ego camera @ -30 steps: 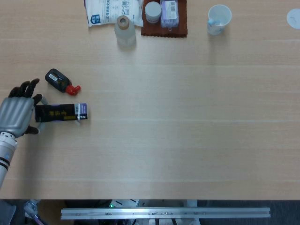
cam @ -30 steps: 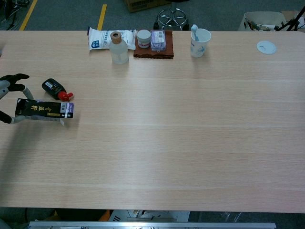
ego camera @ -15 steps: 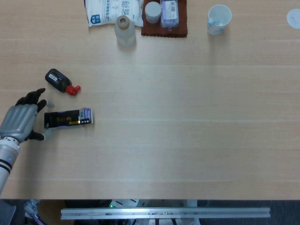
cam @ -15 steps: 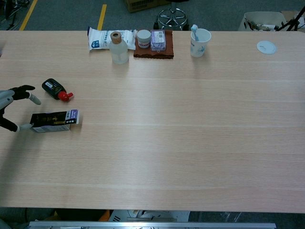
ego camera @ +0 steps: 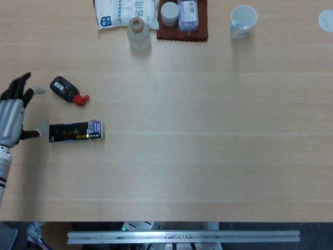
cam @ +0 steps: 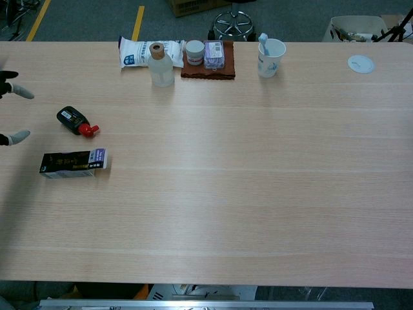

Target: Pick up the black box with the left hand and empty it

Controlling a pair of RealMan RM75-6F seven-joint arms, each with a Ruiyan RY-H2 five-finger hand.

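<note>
The black box (ego camera: 75,130) lies flat on the table near the left edge, its purple-and-white end flap pointing right; the chest view shows the same black box (cam: 73,163). My left hand (ego camera: 12,117) hovers just left of it with fingers spread and nothing in them, apart from the box. In the chest view only the fingertips (cam: 14,90) of the left hand show at the left edge. A small black item with a red cap (ego camera: 69,91) lies just beyond the box. The right hand shows in neither view.
Along the far edge stand a white packet (ego camera: 125,12), a clear bottle (ego camera: 139,34), a brown mat (ego camera: 182,31) with a jar and a purple pack, and a paper cup (ego camera: 243,21). A white disc (ego camera: 326,20) lies far right.
The left hand has let go of the black box and drawn back to the left and up, fingers spreading. The box dropped flat onto the table and now lies still.
</note>
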